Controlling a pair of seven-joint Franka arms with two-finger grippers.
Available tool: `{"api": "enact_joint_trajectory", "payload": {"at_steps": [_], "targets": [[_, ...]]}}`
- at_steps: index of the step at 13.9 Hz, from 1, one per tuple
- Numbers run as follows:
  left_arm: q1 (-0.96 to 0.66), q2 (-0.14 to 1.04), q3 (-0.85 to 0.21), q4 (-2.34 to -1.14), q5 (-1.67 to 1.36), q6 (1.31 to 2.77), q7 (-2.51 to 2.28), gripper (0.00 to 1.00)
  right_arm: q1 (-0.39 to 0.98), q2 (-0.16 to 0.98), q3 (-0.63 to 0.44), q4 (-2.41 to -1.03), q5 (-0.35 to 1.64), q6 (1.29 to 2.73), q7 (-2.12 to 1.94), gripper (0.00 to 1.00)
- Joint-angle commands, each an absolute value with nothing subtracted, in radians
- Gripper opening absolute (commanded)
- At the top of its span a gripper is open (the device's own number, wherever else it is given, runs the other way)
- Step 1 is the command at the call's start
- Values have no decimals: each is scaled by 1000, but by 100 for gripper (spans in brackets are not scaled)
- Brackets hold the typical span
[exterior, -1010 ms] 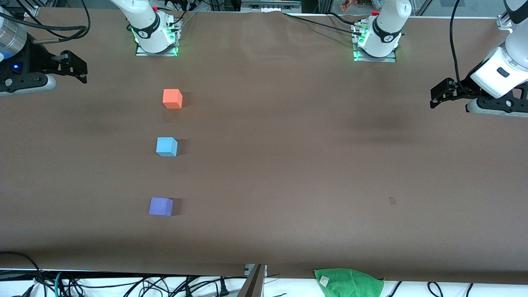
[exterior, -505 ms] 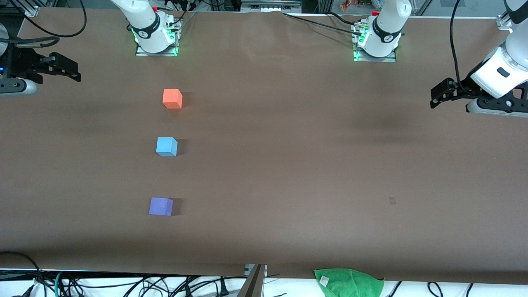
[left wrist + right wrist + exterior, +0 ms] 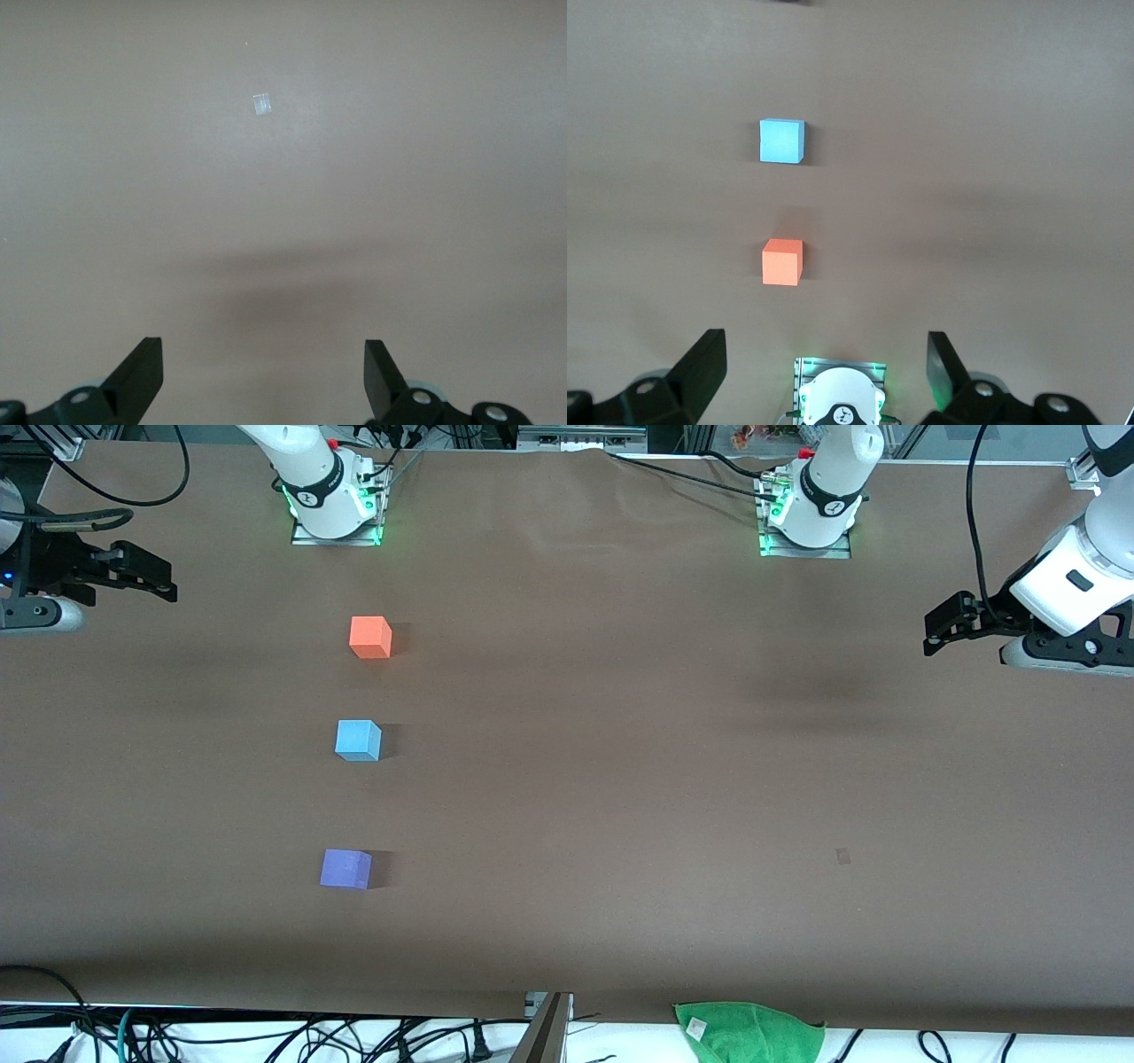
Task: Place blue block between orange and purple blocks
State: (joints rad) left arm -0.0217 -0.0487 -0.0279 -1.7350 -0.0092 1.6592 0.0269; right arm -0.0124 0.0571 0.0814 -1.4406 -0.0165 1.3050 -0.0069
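Three cubes stand in a line toward the right arm's end of the table. The orange block (image 3: 370, 637) is farthest from the front camera, the purple block (image 3: 345, 869) nearest, and the blue block (image 3: 358, 740) stands between them with gaps on both sides. The right wrist view shows the blue block (image 3: 781, 141) and orange block (image 3: 782, 262); the purple one is outside it. My right gripper (image 3: 152, 577) (image 3: 824, 345) hangs open and empty over that end's table edge. At the other end my left gripper (image 3: 941, 629) (image 3: 262, 347) waits open over bare table.
The two arm bases (image 3: 335, 509) (image 3: 808, 518) stand along the table's farthest edge. A green cloth (image 3: 749, 1032) and loose cables lie off the nearest edge. A small pale mark (image 3: 842, 856) (image 3: 261, 104) sits on the brown table surface toward the left arm's end.
My right gripper has drawn away from the blocks toward its end of the table. The blocks and the left arm have stayed put.
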Motion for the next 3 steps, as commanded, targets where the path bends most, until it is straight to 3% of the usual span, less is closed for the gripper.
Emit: {"api": "enact_joint_trajectory", "payload": {"at_steps": [1,3], "targets": [[-15,-40,-31,-1710,9,1632,48,100,-14,49,80,-1447,-6,1302,-20,100],[-15,-40,-32,-1710,9,1625,49,100,-14,51,80,-1447,-5,1302,-20,100]]}}
